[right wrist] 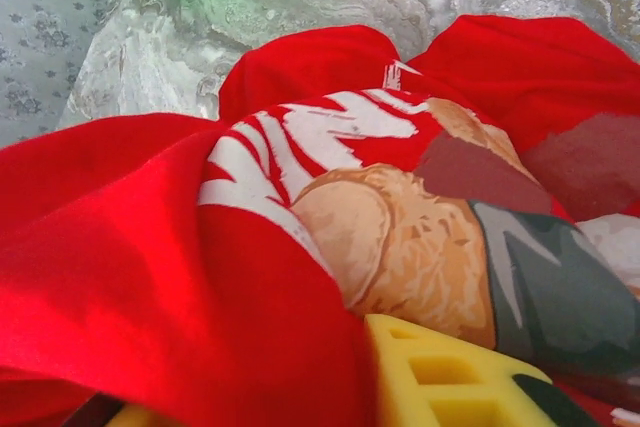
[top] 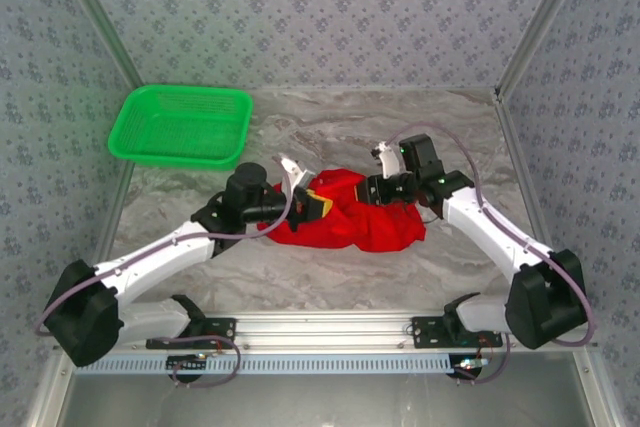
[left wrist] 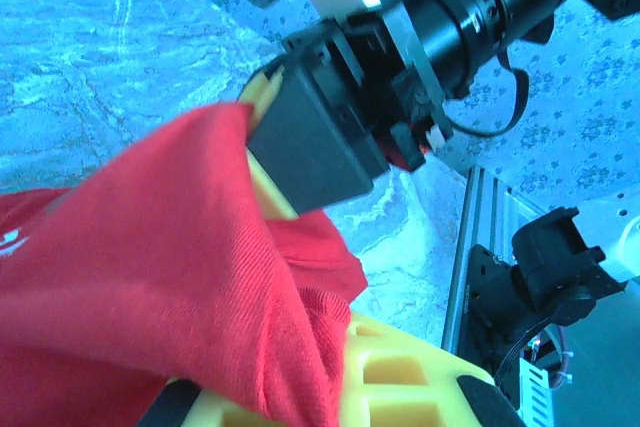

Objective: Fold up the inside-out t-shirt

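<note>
Top view: bright, even light from above, soft shadows under my arms (top: 170,252). Left wrist view tinted blue; t-shirt (left wrist: 150,277) at my left pincer (left wrist: 300,392) blurred. At my right pincer (right wrist: 290,397) near cloth soft, print (right wrist: 400,227) beyond it sharper.

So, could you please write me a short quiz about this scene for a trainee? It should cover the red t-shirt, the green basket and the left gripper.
1. True or false: the t-shirt lies inside the basket.
2. Choose one. The left gripper is: A) open and empty; B) shut on the cloth of the t-shirt; C) holding the basket.
3. Fill in the gap: in the top view, the basket stands to the far ___ of the t-shirt.

Key: 1 false, as the t-shirt lies crumpled on the table between the arms; 2 B; 3 left.
</note>
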Tool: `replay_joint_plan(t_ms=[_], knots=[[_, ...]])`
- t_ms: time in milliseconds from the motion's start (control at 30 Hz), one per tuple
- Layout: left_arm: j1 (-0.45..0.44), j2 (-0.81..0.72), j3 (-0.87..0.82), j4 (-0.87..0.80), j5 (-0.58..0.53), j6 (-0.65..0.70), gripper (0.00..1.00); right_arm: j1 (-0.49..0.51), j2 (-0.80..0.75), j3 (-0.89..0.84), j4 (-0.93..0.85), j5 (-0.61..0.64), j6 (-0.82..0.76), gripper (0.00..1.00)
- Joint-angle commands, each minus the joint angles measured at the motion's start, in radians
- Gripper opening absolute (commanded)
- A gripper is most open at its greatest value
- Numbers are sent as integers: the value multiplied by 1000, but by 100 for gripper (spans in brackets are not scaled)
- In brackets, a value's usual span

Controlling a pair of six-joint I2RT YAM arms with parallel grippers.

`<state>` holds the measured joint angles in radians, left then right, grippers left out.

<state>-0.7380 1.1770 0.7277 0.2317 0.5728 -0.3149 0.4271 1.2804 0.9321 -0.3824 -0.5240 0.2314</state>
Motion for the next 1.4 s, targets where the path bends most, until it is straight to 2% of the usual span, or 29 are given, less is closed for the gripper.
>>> replay_joint_plan(t_ms=[0,133,333,433,633,700,733,800,833,900,967,1033,1067,1133,1233,1367], knots=[[16,-18,12,-48,56,14,0,34,-52,-29,-14,49,-97,37],[16,-16,29,-87,55,41,0,78,-88,-87,58,47,-114,47],[23,-24,27,-97,49,45,0,130,-55,-114,100,171,-186,62],[24,-30,28,-97,47,43,0,155,-19,-128,117,209,-228,66],[32,-36,30,-103,45,42,0,221,40,-166,280,227,-227,69],[33,-41,28,-106,45,44,0,232,76,-167,342,250,-217,65],[35,-43,27,-112,39,49,0,234,92,-160,347,254,-210,58],[52,-57,17,-135,-5,54,0,221,100,-126,279,221,-195,31],[63,-65,10,-151,-44,54,0,209,83,-113,230,206,-201,22],[86,-76,1,-213,-213,46,0,167,16,-102,125,125,-196,9],[99,-58,3,-282,-406,34,0,128,-57,-103,58,4,-162,2],[114,-17,19,-330,-512,29,0,103,-119,-117,51,-118,-115,0],[119,6,30,-337,-543,22,3,98,-144,-125,68,-169,-85,0],[120,49,59,-339,-566,14,4,97,-163,-126,97,-237,-45,0],[117,98,110,-357,-573,10,14,93,-161,-130,167,-288,17,0],[99,68,113,-383,-585,10,37,80,-141,-146,262,-297,82,0]])
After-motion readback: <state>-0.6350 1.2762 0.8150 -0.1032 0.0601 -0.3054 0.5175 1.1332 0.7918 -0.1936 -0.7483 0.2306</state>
